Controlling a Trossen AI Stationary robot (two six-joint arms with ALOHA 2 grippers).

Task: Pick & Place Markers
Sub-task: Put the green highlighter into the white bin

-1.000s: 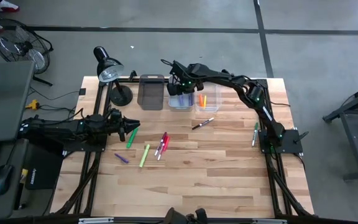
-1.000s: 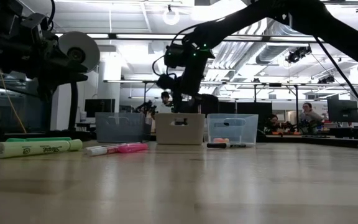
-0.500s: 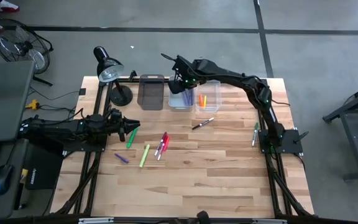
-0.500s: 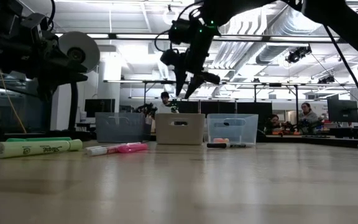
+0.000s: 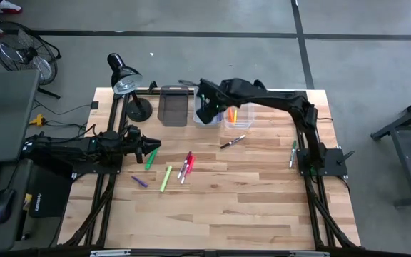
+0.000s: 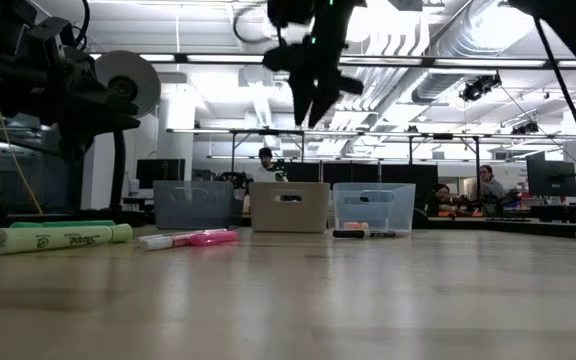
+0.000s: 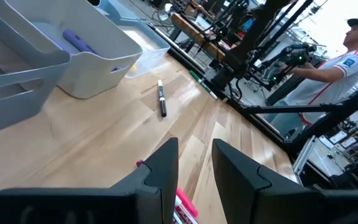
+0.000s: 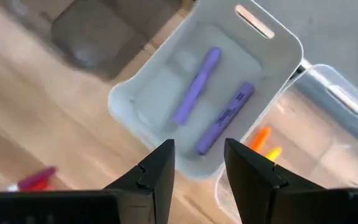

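Right gripper (image 8: 194,171) above white bin (image 5: 207,116), upper centre of the high view: drop looks done, next pick pending.
Fingers spread, empty; two purple markers (image 8: 196,94) in bin. Left gripper (image 7: 194,165) waits at left, fingers narrowly parted, empty. Next: descend to loose markers (image 5: 185,166) at table centre.

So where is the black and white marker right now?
In the high view the black-and-white marker lies flat on the wooden table, just in front of the clear bin, with the green marker off to its right.
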